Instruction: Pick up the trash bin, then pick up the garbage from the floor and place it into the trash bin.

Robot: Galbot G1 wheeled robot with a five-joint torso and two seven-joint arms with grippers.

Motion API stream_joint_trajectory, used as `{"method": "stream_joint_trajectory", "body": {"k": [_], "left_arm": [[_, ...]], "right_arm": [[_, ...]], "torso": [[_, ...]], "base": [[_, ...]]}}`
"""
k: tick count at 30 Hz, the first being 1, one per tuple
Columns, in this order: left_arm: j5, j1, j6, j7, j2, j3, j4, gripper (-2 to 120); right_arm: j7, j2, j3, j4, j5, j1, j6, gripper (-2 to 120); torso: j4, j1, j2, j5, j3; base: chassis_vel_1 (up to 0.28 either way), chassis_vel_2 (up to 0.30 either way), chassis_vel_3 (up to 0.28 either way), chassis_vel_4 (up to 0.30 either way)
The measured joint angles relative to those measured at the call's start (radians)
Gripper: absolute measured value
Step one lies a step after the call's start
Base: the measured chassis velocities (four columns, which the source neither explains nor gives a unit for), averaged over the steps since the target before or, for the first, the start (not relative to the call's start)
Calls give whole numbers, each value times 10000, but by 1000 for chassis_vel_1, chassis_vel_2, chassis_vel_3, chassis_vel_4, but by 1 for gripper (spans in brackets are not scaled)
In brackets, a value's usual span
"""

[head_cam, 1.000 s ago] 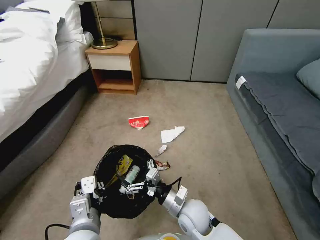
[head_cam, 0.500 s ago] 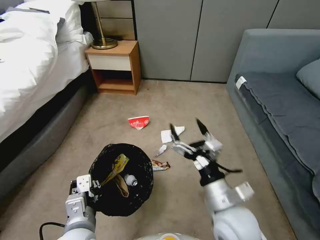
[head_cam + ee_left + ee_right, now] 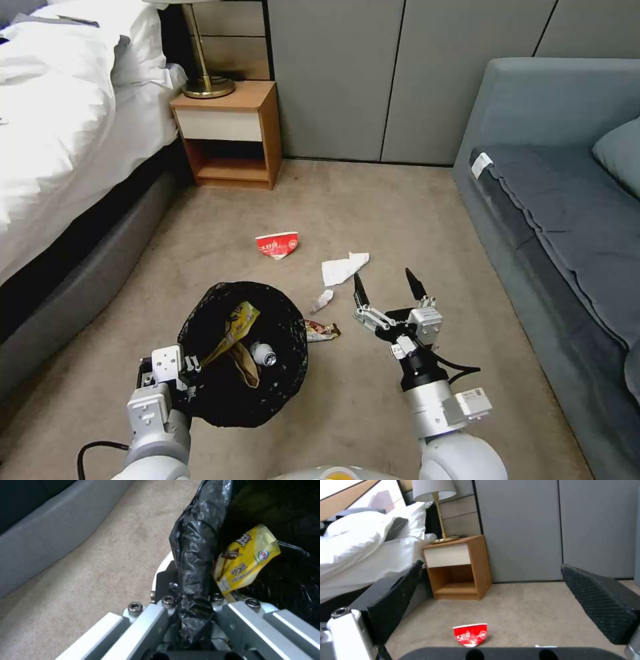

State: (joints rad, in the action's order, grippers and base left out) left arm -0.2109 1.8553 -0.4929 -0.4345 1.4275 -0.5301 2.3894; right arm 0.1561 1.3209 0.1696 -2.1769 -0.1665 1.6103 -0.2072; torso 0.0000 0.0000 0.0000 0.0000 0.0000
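Down at the robot's left, the left gripper (image 3: pixel 175 380) is pinching the near rim of the trash bin (image 3: pixel 200 333), holding it up off the beige carpet (image 3: pixel 373 207). From the head view the bin's black liner is gaping upward, and a yellow snack wrapper (image 3: pixel 235 327), a brown wrapper (image 3: pixel 243 363) and a small bottle (image 3: pixel 263 354) are lying inside it. The left wrist view is adding what the head view is hiding: the fingers (image 3: pixel 140 622) are closing on a bunched fold of the liner (image 3: pixel 195 555) with a sliver of the white bucket wall (image 3: pixel 163 565) just behind it, and the yellow wrapper (image 3: pixel 245 560) is leaning against the inner side of the bag right beside the grip. Out to the right of the bin, the right gripper (image 3: pixel 389 292) is hanging above the carpet with its two black fingers spread wide and nothing between them. Still on the floor are a crushed red-and-white paper cup (image 3: pixel 277 244), a crumpled white tissue (image 3: pixel 342 268), a smaller white scrap (image 3: pixel 323 299) and a brown wrapper (image 3: pixel 322 329) lying just beside the bin's right side. The right wrist view is looking low across the room between the two textured pads (image 3: pixel 600 605); the paper cup (image 3: pixel 470 634) is sitting straight ahead, with a wooden nightstand (image 3: pixel 460 567), a brass lamp (image 3: pixel 435 510) and the white bed (image 3: pixel 356 547) rising behind it, seen from the side rather than from above.
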Motion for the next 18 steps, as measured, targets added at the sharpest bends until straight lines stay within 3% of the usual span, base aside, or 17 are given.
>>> {"method": "stream_joint_trajectory", "body": {"k": [9,18], "left_arm": [[-39,-25,-107,-36,0,-5,24,1],[-36,-72,-105,-134,55,4,24,1]], "right_arm": [[-146,5,66,397,110,-150,-210,100],[-248,40,122,503,127,-227,-331,100]], "torso": [[-1,0,0,-1,0],[0,0,0,0,0]], "base": [[0,0,0,0],[70,76,86,71]]}}
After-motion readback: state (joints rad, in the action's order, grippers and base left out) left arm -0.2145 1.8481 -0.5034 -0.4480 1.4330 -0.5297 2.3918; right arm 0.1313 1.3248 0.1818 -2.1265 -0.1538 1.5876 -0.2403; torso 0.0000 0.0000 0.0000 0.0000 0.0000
